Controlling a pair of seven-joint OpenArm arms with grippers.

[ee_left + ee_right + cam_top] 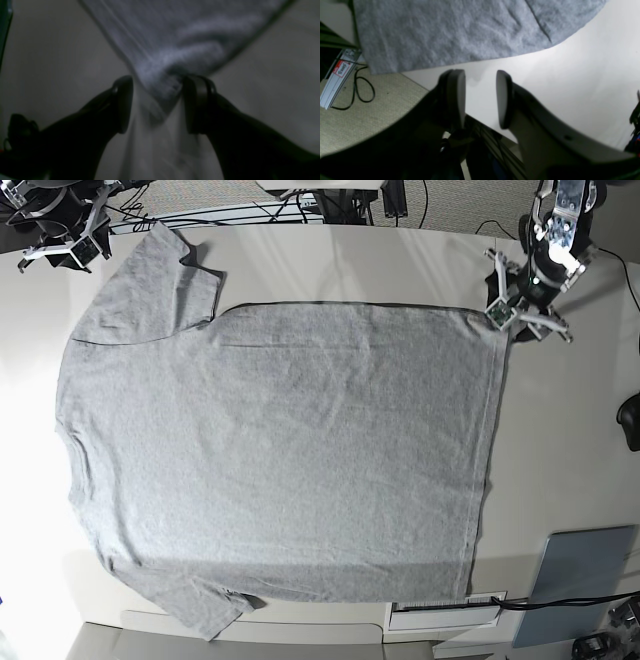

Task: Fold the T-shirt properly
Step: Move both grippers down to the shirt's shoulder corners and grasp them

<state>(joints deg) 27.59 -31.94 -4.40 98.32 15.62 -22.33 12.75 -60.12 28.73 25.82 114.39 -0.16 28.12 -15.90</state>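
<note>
The heather-grey T-shirt (280,450) lies spread flat on the white table (560,440), plain side up. Its sleeves are at the left and its hem at the right. My left gripper (498,312) is at the far right hem corner. In the left wrist view the black fingers stand wide apart, with a bunched fabric corner (160,75) between them at the gripper's mouth (157,102); that view is blurred. My right gripper (75,248) is open and empty at the far left table corner, just short of the shirt's edge (445,32), with bare table between its pads (480,97).
A grey flat pad (580,580) lies at the near right, and a black object (630,420) sits at the right edge. Cables and stands crowd the far edge. Beside the right gripper the table ends; below are carpet, a black cable (357,87) and a labelled rail (340,70).
</note>
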